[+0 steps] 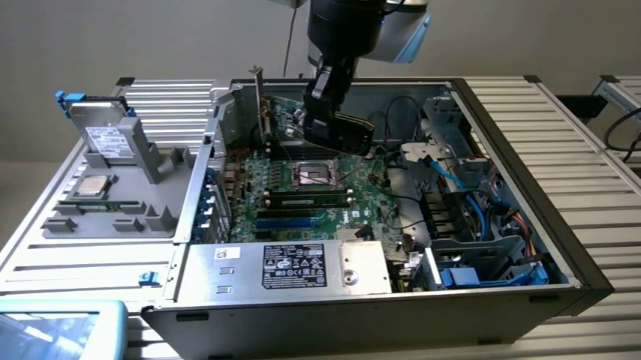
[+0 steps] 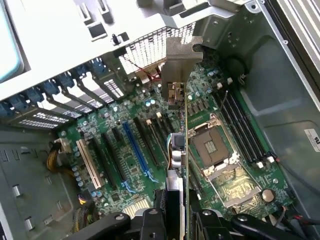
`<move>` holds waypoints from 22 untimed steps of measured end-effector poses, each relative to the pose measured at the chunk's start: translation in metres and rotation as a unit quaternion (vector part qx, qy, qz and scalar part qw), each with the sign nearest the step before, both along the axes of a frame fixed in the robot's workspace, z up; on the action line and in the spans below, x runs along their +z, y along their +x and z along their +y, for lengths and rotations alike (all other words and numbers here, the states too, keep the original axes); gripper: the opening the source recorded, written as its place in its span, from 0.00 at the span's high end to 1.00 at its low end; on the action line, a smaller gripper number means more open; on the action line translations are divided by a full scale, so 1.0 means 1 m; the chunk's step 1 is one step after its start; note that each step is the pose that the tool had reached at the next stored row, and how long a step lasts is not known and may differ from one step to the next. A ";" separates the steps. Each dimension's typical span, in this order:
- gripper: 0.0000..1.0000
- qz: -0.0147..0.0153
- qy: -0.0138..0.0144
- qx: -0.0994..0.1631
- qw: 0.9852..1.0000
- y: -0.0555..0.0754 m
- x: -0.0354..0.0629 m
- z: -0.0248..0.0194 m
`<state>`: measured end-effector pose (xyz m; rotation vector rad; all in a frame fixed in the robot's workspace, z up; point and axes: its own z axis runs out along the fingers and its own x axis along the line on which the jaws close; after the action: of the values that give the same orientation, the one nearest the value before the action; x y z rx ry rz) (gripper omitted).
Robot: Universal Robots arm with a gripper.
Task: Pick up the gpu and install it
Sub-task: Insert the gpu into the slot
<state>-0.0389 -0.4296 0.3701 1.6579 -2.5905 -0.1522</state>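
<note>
Above the motherboard [image 1: 376, 199], gpu [image 1: 349, 133] hanging edge-on beneath tool [image 1: 323, 112], jaws seemingly clamped on it.

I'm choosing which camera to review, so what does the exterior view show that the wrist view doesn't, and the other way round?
Exterior view: the labelled power supply and, at the exterior view's left, the grey tray holding a drive. Wrist view: more of the row of expansion slots, including the beige one. Both: the gripper shut on the gpu above the motherboard, near the CPU socket.
</note>
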 end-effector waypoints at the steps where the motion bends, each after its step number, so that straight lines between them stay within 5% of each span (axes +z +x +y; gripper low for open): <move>1: 0.72 0.000 0.000 0.009 1.000 0.000 -0.0003 0.0000; 6: 0.72 0.000 0.000 0.055 0.999 0.000 -0.0015 0.0000; 11: 0.72 -0.001 0.000 0.100 0.995 0.000 -0.0032 0.0000; 16: 0.72 -0.001 -0.001 0.145 0.989 0.000 -0.0047 0.0000; 22: 0.72 -0.001 -0.002 0.195 0.981 0.000 -0.0060 0.0000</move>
<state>-0.0389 -0.4295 0.3641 2.1200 -2.2048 -0.1229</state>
